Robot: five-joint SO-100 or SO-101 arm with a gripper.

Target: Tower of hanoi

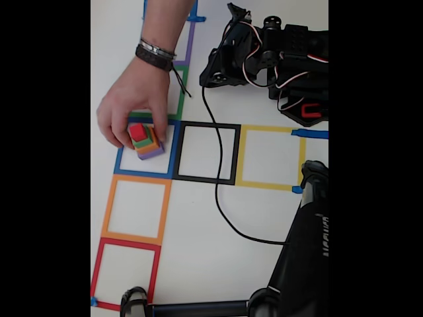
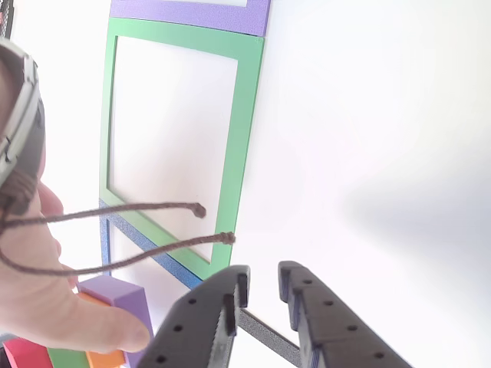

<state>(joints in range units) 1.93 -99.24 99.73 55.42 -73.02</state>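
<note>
Handling: the cubes look light, stiff and smooth-sided; judged best pinched across two flat opposite sides, red cube first
Look: purple cube at the bottom, orange cube, green cube, red on top, stacked slightly askew
Place: inside the blue tape square on the counter, a person's hand touching the stack
Gripper: jaws slightly parted, holding nothing, near the stack but apart from it

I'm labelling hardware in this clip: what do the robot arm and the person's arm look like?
The arm is black plastic, with red-and-white wires looped over its joints and a black cable trailing across the table. The gripper has two black fingers with small round holes. The person's wrist carries a dark bracelet, a metal band and loose brown cords.
</note>
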